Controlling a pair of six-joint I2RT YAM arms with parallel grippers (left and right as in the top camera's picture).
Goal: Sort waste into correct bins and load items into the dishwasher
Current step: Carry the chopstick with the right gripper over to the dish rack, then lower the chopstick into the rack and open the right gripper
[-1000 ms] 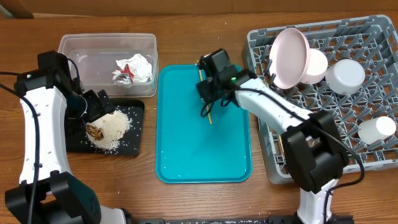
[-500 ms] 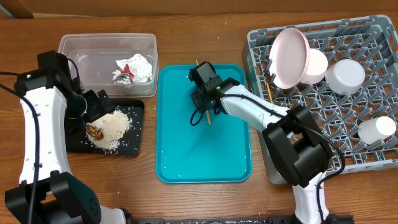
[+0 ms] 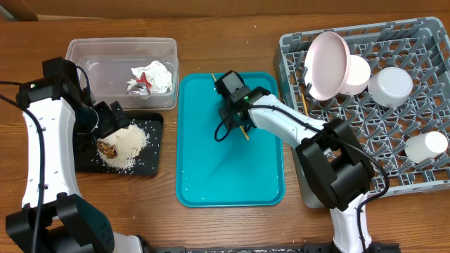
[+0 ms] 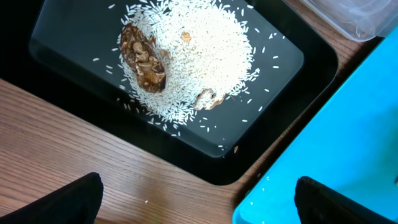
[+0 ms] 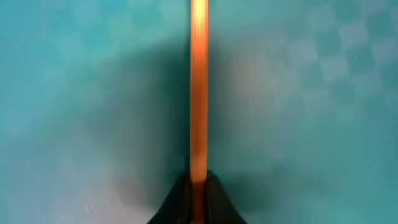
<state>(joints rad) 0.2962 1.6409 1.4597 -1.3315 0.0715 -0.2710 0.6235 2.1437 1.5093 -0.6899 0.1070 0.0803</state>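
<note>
Fingers (image 5: 175, 208) of the right gripper (image 5: 199, 186) are pinched together on one wooden chopstick (image 5: 198, 93). It runs straight out ahead of them over the far half of the teal tray (image 3: 232, 176), with one end near the far edge. Whether the stick touches the tray I cannot tell. The left gripper (image 4: 199, 202) hangs with its fingers spread wide over the near edge of the black tray (image 4: 68, 34), where rice (image 4: 211, 56) and brown scraps (image 4: 143, 59) lie heaped around the middle.

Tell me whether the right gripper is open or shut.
Shut on the chopstick: the right gripper pinches it over the teal tray.
</note>
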